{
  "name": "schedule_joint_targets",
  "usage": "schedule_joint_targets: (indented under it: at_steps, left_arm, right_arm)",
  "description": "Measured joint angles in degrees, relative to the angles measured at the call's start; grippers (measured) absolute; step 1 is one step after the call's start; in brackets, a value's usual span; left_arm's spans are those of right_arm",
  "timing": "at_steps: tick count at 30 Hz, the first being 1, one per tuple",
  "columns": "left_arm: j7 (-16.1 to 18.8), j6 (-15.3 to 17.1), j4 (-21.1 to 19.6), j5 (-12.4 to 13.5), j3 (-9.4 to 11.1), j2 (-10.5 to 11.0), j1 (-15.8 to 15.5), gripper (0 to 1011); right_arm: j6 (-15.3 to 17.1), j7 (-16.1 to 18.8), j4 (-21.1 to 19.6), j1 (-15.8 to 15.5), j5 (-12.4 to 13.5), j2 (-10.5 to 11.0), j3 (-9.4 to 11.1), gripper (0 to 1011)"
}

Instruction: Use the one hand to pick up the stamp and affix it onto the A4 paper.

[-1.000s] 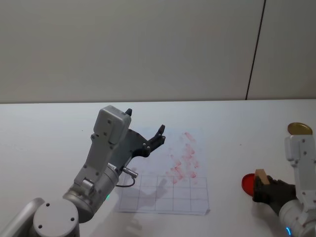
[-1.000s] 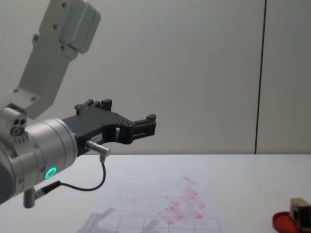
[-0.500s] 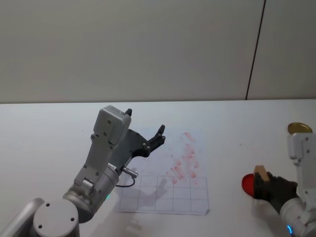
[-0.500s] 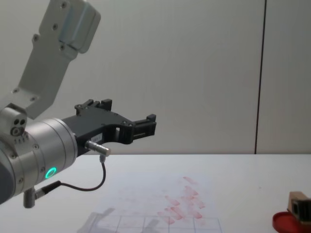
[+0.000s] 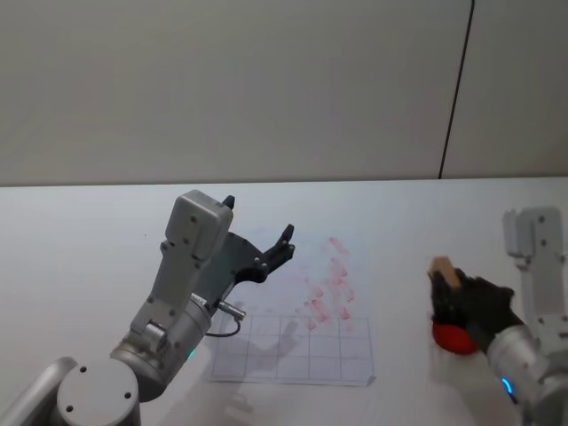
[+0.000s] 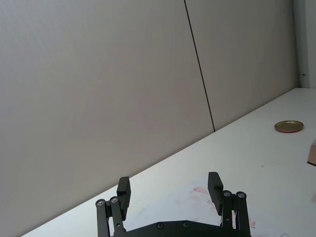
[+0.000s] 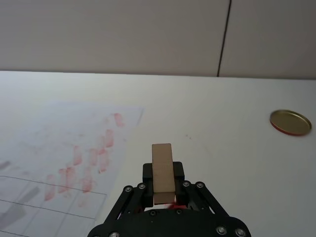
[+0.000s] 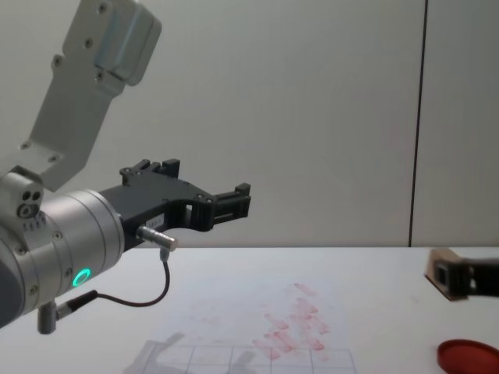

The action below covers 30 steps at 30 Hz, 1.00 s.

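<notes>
The stamp (image 7: pixel 162 170) is light tan, the A4 paper (image 5: pixel 302 357) white with pale red marks, the dish (image 8: pixel 468 357) red.

Right gripper (image 5: pixel 457 300): rose from the red dish (image 5: pixel 454 338) and shifted left, nearer the A4 paper (image 5: pixel 351 359).
Stamp (image 5: pixel 442 271): lifted off the dish in the jaws; ended up in the air above its left rim.
Dish: lay uncovered on the bench.

White tabletop (image 5: pixel 399 257) right of the white red-marked paper sheet (image 5: pixel 297 306) lies open to you; the black left tool (image 5: pixel 258 217) hangs above its left side.
</notes>
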Motion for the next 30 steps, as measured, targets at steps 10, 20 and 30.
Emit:
schedule_joint_targets:
  at_steps: [10,20,30]
  left_arm:
    - [0.0,0.0,0.0,0.0,0.0,0.0,0.0,993]
    - [0.0,0.0,0.0,0.0,0.0,0.0,0.0,993]
    - [0.0,0.0,0.0,0.0,0.0,0.0,0.0,993]
  right_arm:
    - [0.5,6.6,3.1,3.6,-2.9,-2.3,-1.8,219]
    - [4.0,12.5,8.7,7.6,-5.0,-5.2,-3.9,219]
    - [8.6,16.4,12.3,10.4,-7.4,-7.3,-5.6,219]
